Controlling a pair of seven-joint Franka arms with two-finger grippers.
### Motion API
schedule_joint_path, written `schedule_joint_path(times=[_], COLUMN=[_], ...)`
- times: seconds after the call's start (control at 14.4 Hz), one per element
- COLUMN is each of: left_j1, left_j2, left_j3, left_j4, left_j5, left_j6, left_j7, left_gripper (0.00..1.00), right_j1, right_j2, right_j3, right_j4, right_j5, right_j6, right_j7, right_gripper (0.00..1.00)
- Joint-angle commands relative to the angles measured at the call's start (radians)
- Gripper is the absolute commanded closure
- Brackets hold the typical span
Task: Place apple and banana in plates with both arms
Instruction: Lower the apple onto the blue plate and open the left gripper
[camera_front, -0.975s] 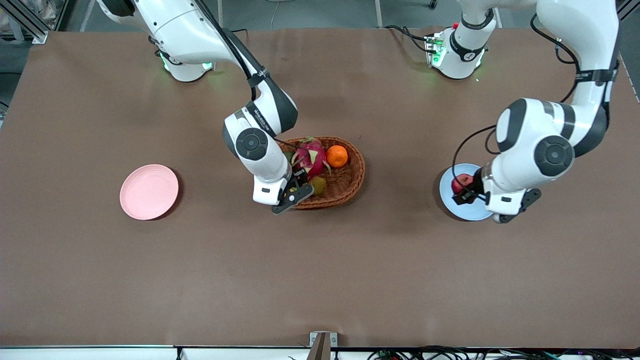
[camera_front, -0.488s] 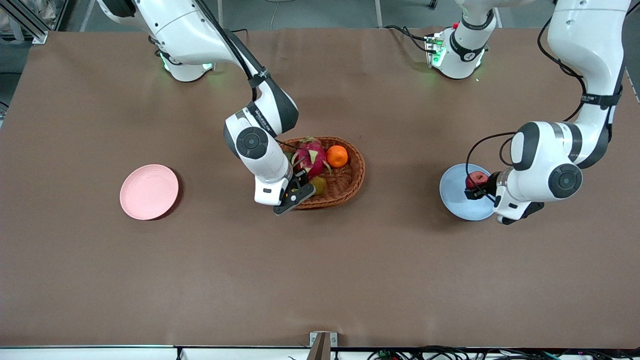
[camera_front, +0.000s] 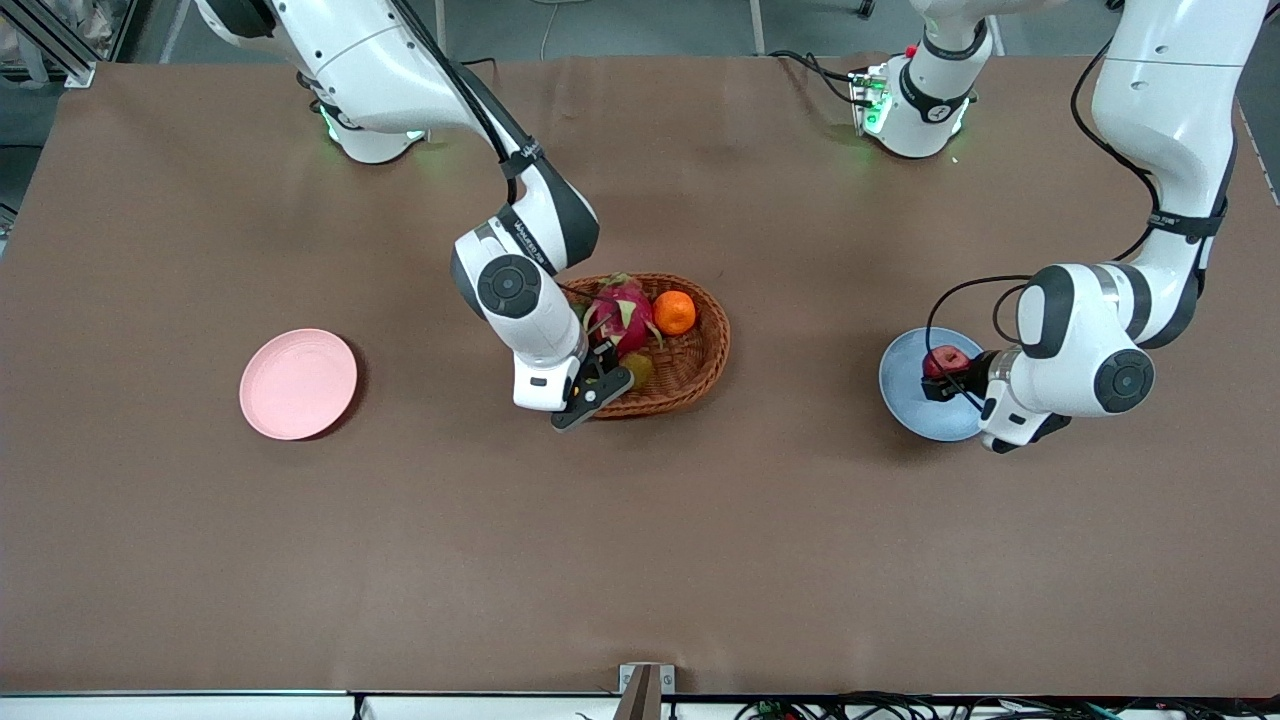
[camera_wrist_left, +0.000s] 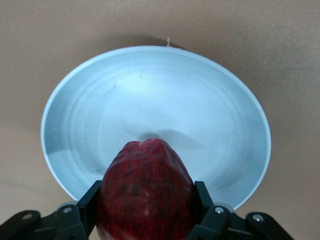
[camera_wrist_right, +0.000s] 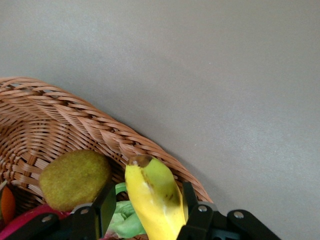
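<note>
The dark red apple (camera_front: 943, 358) is held in my left gripper (camera_front: 936, 380) just over the light blue plate (camera_front: 905, 400). In the left wrist view the fingers clamp both sides of the apple (camera_wrist_left: 145, 195) above the plate. My right gripper (camera_front: 598, 385) reaches into the end of the wicker basket (camera_front: 700, 370) nearer the right arm. In the right wrist view its fingers stand on either side of the yellow banana (camera_wrist_right: 152, 195), whose dark tip leans over the basket rim (camera_wrist_right: 65, 120). The pale pink plate (camera_front: 298, 384) lies empty toward the right arm's end.
The basket also holds a pink dragon fruit (camera_front: 622, 305), an orange (camera_front: 675, 312) and a brownish-green kiwi (camera_front: 638, 370), which lies right beside the banana in the right wrist view (camera_wrist_right: 75, 179). Bare brown table lies between the basket and each plate.
The left arm has swung its wrist round and sunk lower, carrying the apple a little toward the left arm's end over the blue plate. The right gripper has shifted only slightly at the basket.
</note>
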Motion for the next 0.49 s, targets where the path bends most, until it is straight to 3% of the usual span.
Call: schedule_joint_path(times=[0.0, 0.42], left_j1=[0.005, 0.029], left_j2=[0.016, 0.038], left_j3=[-0.004, -0.004], left_j4=[0.023, 0.023], left_j5=[-0.045, -0.077], left_j6=[-0.004, -0.01], left_j7=[0.02, 0.061], left_gripper=[0.62, 0.54], right_j1=[0.007, 0.011], right_j2=[0.01, 0.02], right_j3=[-0.012, -0.011], right_j4=[0.011, 0.011], right_j5=[-0.037, -0.063], right_j6=[0.004, 0.007], right_j7=[-0.009, -0.009], right_gripper=[0.38, 0.42])
